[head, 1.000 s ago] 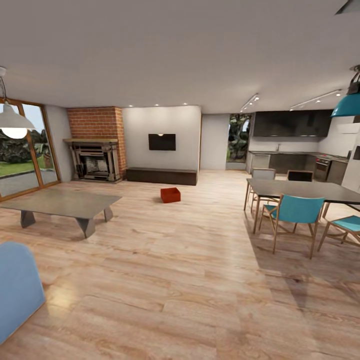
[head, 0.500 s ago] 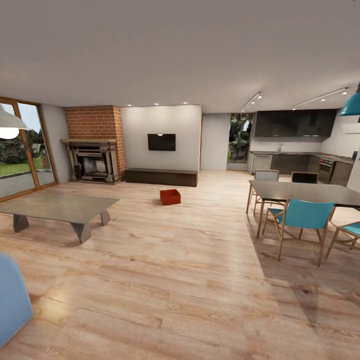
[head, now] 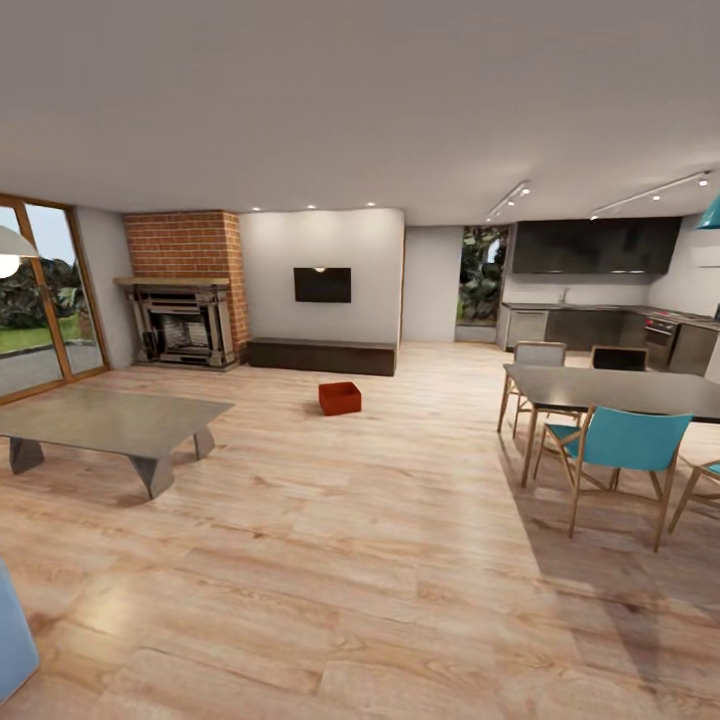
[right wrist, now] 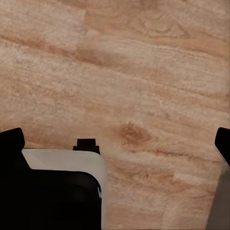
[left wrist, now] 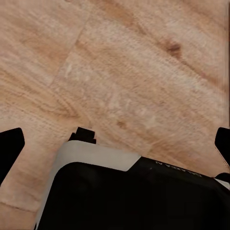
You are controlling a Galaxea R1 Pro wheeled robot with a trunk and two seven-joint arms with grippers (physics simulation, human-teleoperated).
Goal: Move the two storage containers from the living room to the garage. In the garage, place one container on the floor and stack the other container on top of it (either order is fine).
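Item: one storage container (head: 340,397), on the wood floor (head: 360,560) at our twelve o'clock, far ahead, neither arm nearer. Left gripper (left wrist: 115,143) and right gripper (right wrist: 115,143): fingers spread wide, holding nothing.

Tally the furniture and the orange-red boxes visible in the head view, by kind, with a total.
Orange-red storage container: 1
Coffee table: 1
Dining table: 1
Teal chairs: 2
Other chairs behind the dining table: 2
Total: 7

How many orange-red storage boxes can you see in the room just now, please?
1. The orange-red open-topped rectangular box sits on the light wood plank floor, in front of the long dark low bench. A second may be hidden.
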